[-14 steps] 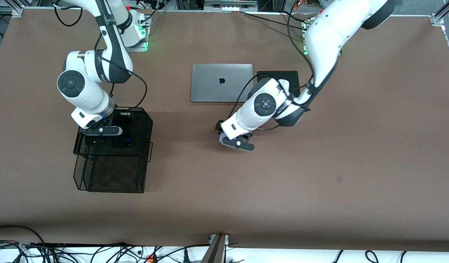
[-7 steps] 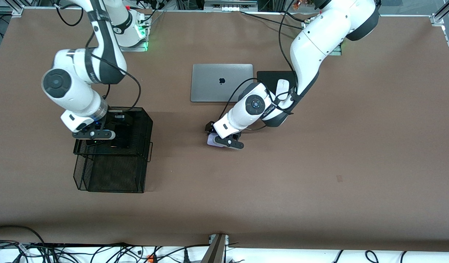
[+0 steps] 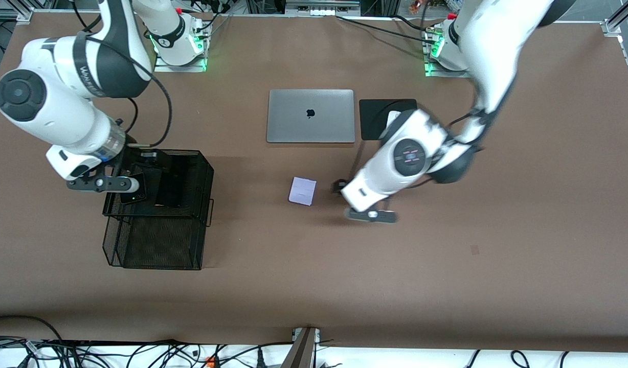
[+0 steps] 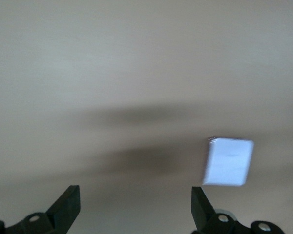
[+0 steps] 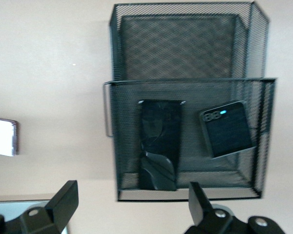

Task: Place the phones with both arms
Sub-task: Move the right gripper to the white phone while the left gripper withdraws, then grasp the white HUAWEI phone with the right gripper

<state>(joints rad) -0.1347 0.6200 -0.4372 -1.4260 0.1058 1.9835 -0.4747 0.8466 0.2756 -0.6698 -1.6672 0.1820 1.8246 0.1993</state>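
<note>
The white/lilac phone (image 3: 302,191) (image 4: 228,162) lies flat on the brown table, nearer to the front camera than the laptop. My left gripper (image 3: 370,215) (image 4: 135,195) hangs open beside it, toward the left arm's end, with nothing between its fingers. The small black phone with a green dot (image 3: 135,191) (image 5: 228,129) and the long black phone (image 3: 169,189) (image 5: 160,144) lie side by side in the upper tier of the black mesh basket (image 3: 155,245) (image 5: 178,44). Over that basket's edge at the right arm's end, my right gripper (image 3: 98,183) (image 5: 133,192) is open and holds nothing.
A shut silver laptop (image 3: 310,116) lies in the middle of the table. Beside it is a black pad (image 3: 375,120), partly covered by the left arm. The basket's lower tier sticks out toward the front camera. Cables run along the table's front edge.
Both grippers have opened and risen. The left one let go of the white/lilac phone and moved toward the left arm's end. The right one drew away from the basket's phones toward the right arm's end.
</note>
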